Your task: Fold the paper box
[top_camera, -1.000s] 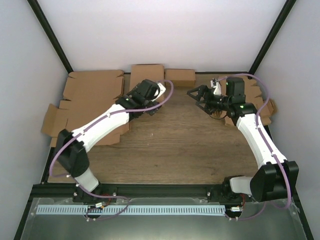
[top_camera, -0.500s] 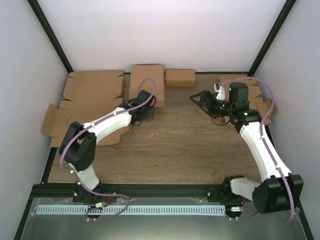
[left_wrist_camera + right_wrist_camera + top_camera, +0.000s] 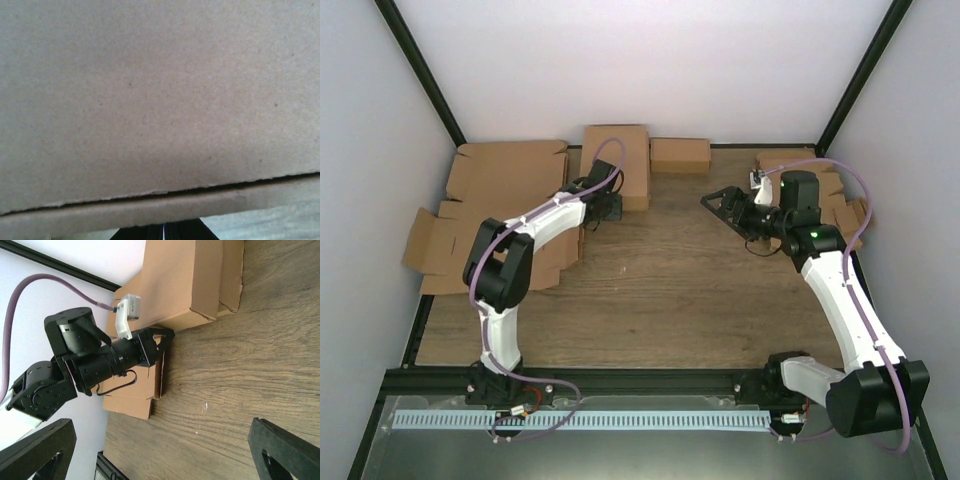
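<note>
The paper box (image 3: 615, 160) lies closed and flat at the back of the table; it shows again as a tan slab (image 3: 192, 280), and its side face with a lid seam (image 3: 160, 110) fills the left wrist view. My left gripper (image 3: 609, 207) is shut with nothing between its fingers (image 3: 163, 232). Its tips (image 3: 166, 336) stand at the box's near edge, by a corner. My right gripper (image 3: 722, 204) hovers open over bare wood to the right of the box, its two dark fingers (image 3: 286, 450) spread wide apart and holding nothing.
Large flat die-cut cardboard sheets (image 3: 505, 195) lie at the left, partly under the left arm. A smaller narrow box (image 3: 680, 155) sits right of the paper box against the back wall. Small notched blanks (image 3: 830, 195) are stacked behind the right arm. Walls enclose the table.
The left gripper went from open to shut, and its arm folded back, lowering the gripper from above the box to its near edge. The right gripper drifted slightly right, still open.
</note>
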`<action>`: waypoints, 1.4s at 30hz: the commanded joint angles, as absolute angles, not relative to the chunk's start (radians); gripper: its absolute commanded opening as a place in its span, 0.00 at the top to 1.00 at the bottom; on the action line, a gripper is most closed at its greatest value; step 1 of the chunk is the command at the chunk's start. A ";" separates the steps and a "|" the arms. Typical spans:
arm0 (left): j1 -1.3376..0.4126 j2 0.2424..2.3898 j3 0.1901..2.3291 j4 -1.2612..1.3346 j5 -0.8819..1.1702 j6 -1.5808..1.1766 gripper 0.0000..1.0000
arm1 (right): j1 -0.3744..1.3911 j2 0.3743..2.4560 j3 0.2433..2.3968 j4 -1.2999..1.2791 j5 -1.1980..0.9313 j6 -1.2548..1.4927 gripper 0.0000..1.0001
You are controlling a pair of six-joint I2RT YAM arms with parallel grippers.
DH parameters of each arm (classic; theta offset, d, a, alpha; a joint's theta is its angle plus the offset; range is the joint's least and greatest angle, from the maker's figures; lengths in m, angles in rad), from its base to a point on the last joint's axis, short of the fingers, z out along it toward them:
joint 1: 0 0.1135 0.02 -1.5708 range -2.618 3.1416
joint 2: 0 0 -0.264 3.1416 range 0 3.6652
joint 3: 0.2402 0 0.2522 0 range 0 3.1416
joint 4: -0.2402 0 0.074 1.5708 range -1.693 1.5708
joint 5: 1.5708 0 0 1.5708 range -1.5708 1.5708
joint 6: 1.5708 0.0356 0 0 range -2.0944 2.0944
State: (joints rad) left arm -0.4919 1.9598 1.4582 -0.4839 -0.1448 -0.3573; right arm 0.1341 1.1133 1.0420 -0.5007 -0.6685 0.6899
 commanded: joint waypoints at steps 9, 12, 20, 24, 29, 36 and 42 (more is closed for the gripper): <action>-0.434 2.116 1.704 -0.513 -0.117 -0.278 0.96 | 0.129 1.136 1.044 -0.502 -0.651 0.658 0.03; -0.431 2.123 1.719 -0.526 -0.121 -0.279 0.96 | 0.129 1.141 1.045 -0.502 -0.652 0.657 0.03; -0.431 2.053 1.667 -0.566 -0.038 -0.308 0.82 | 0.130 1.148 1.050 -0.498 -0.620 0.622 0.03; -0.434 1.875 1.524 -0.534 0.043 -0.340 0.69 | 0.129 1.138 1.060 -0.505 -0.585 0.525 0.00; -0.434 1.562 1.251 -0.445 0.072 -0.375 0.30 | 0.128 1.050 0.963 -0.415 -0.540 0.421 0.00; -0.436 1.145 0.876 -0.290 0.004 -0.417 0.00 | 0.129 0.829 0.670 -0.210 -0.457 0.394 0.00; -0.439 0.881 0.528 -0.103 0.000 -0.436 0.00 | 0.129 0.596 0.340 -0.006 -0.376 0.500 0.00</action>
State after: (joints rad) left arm -0.4351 0.9833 0.6872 -0.2474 0.0158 -0.4183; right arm 0.1341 0.6987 0.4606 -0.1719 -0.4747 0.4419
